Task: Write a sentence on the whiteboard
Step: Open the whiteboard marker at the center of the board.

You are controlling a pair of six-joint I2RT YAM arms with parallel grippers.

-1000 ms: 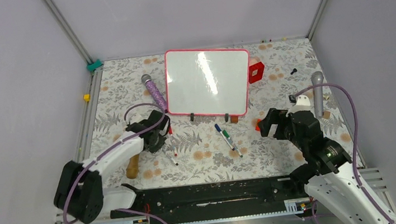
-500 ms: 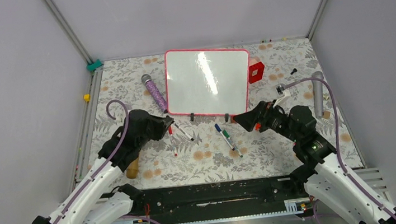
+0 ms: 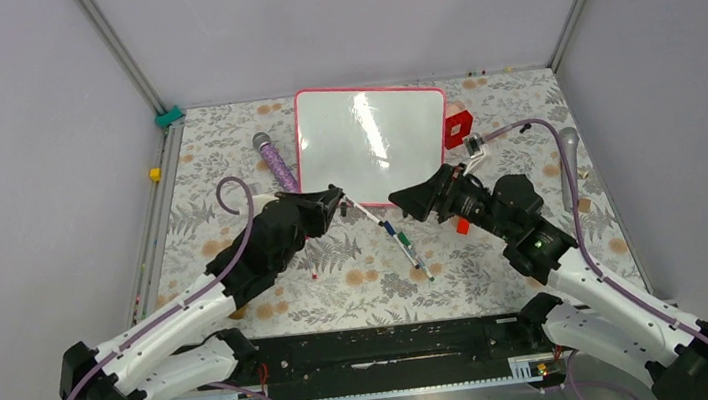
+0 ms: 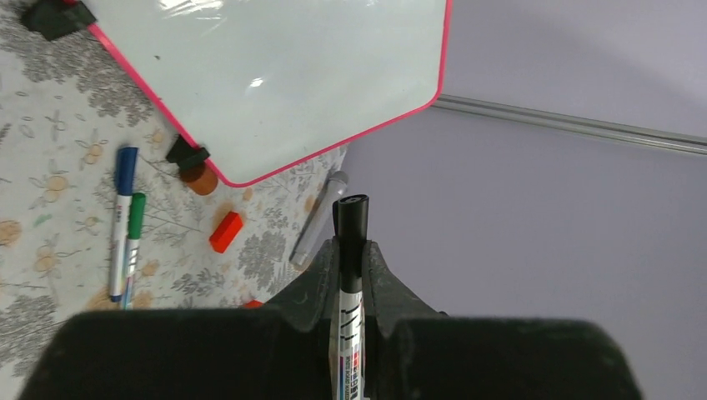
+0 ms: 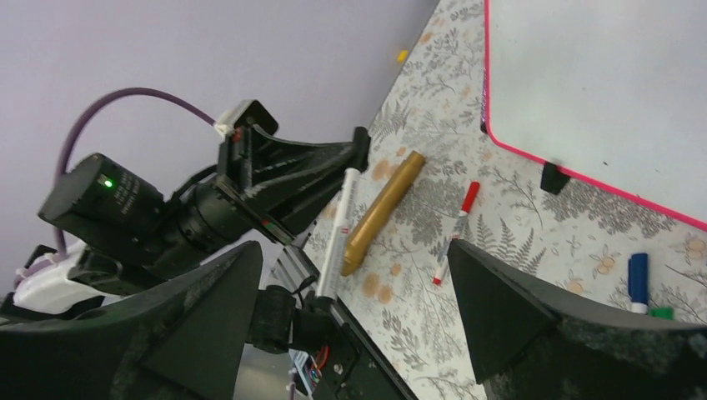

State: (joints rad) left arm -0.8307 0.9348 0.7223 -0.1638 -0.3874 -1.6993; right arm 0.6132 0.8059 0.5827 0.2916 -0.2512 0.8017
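The whiteboard (image 3: 374, 142) stands propped at the back on small black feet, pink-framed. Its face is blank white and no sentence shows on it. My left gripper (image 3: 335, 200) hovers just in front of its lower left edge, shut on a white marker (image 3: 361, 211) with a black cap (image 4: 351, 212) that sticks out past the fingers (image 4: 321, 275). In the left wrist view the whiteboard (image 4: 275, 75) lies ahead at upper left. My right gripper (image 3: 398, 198) faces the left one from the right, open and empty. The right wrist view shows the held marker (image 5: 338, 233) between its spread fingers (image 5: 500, 308).
Blue (image 3: 390, 229) and green (image 3: 408, 247) markers lie below the grippers, a red marker (image 5: 457, 229) and a gold cylinder (image 5: 383, 212) to the left. A purple microphone (image 3: 273, 164), a grey microphone (image 3: 567, 161), a red block (image 3: 458, 128) and a small red piece (image 3: 462, 226) lie around the board.
Both arms have swung in toward the middle in front of the board. The left one has carried the marker up and right. The right jaws have narrowed slightly.
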